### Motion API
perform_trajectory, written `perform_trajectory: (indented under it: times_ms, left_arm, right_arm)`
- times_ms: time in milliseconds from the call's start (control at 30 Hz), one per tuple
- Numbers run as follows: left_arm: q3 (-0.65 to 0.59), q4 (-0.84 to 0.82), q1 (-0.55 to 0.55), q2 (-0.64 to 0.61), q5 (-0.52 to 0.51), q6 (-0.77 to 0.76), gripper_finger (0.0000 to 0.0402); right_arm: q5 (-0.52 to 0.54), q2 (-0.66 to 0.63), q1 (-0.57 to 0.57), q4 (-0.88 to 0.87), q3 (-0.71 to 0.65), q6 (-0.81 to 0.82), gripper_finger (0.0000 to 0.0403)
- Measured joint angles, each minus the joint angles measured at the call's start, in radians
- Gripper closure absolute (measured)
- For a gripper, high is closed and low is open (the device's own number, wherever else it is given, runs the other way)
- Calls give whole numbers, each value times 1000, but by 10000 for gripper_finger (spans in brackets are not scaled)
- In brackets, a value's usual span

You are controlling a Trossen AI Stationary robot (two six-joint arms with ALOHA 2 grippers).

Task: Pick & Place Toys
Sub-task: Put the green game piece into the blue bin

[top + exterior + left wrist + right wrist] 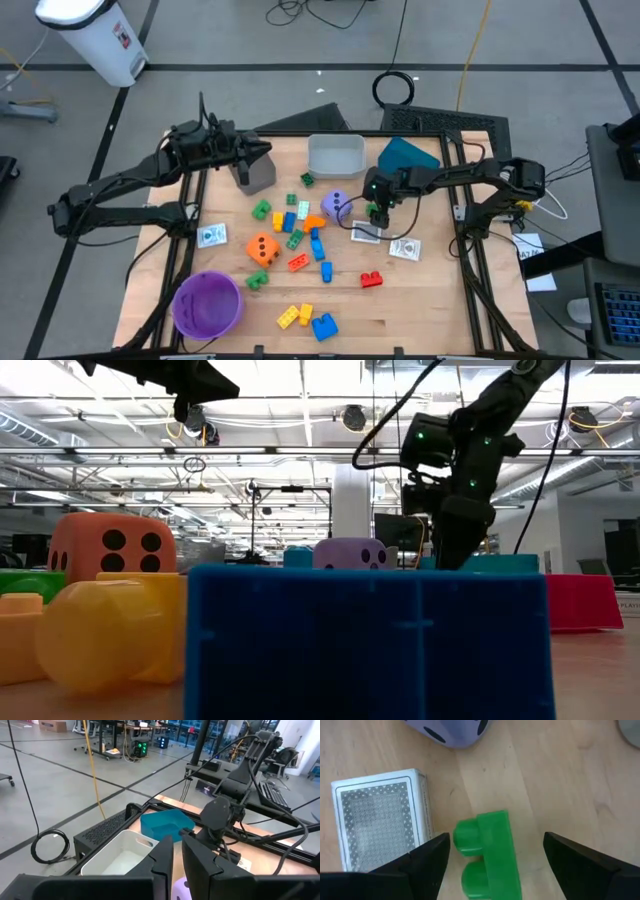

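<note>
A small green brick (487,852) lies on the wooden table just behind a patterned card (377,825), near the purple dotted die (337,205). My right gripper (495,839) points steeply down over the brick, open. One finger stands on each side of the brick and I see no touch. My left gripper (268,150) hovers shut, high above the table's far left by the grey bin (255,172), with nothing between its fingers (162,857). The orange die (262,248) and several loose bricks lie mid-table.
The white bin (335,153) and the teal bin (408,158) stand at the far edge. A purple bowl (208,303) sits at the near left. A red brick (371,279), a blue brick (324,325), yellow bricks (293,315) and two more cards (404,249) (211,235) lie around.
</note>
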Motion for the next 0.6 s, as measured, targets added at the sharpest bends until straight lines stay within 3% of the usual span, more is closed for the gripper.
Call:
perform_trajectory:
  times_ms: [300,600]
  left_arm:
    - [0,0,6,0,0,0,357]
    - [0,0,6,0,0,-1,357]
  right_arm:
    - [32,0,1,79,-67,3,139]
    - [24,0,1,187,-72,48,238]
